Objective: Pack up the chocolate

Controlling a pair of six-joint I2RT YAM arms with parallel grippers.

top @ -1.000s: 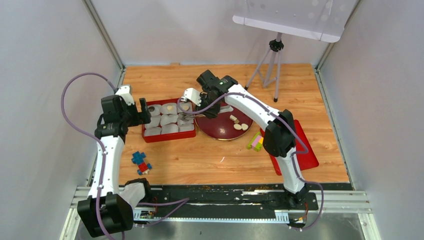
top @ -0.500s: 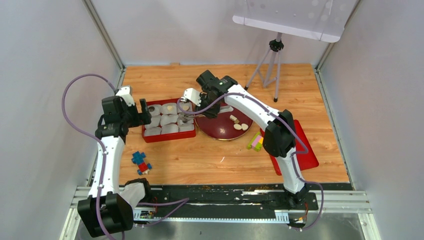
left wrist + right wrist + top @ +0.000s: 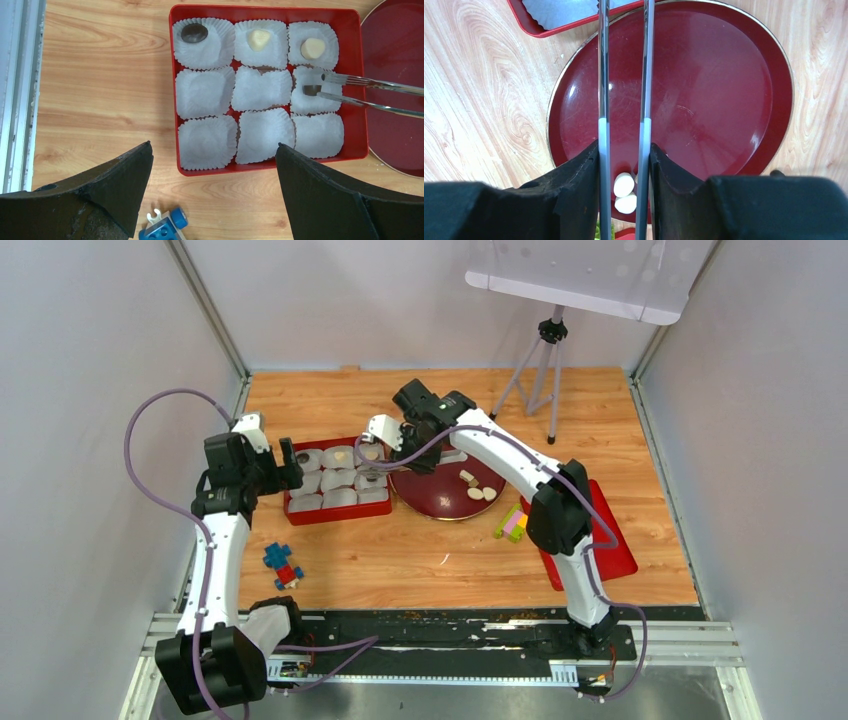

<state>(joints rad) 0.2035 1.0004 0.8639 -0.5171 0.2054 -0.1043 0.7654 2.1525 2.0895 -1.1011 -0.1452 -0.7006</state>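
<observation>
While the right pincer [image 3: 624, 156] clamps a pair of metal tweezers [image 3: 370, 83] between its fingers, the tweezer tips reach into a paper cup [image 3: 300, 104], the one in the middle row nearest the plate [image 3: 724, 75], inside the red tray [image 3: 354, 60]. A dark chocolate [image 3: 311, 90] lies in that cup right at the tips; whether they squeeze it or only flank it does not show. The step in hand looks like setting down the fourth sweet: the row beyond holds a dark piece [image 3: 194, 33] and two cream pieces [image 3: 259, 39], each in its own cup, and five cups are empty. The left pincer [image 3: 214, 146] gapes wide, holds nothing, and hangs by the end of the tray away from the plate, above the surface [image 3: 400, 550]. Three cream chocolates [image 3: 475, 493] sit on the plate, apart from the tray. The next move likely calls for the tips to part and rise straight out, since the thin cup could catch and lift with them, then swing back over the plate for a cream one
</observation>
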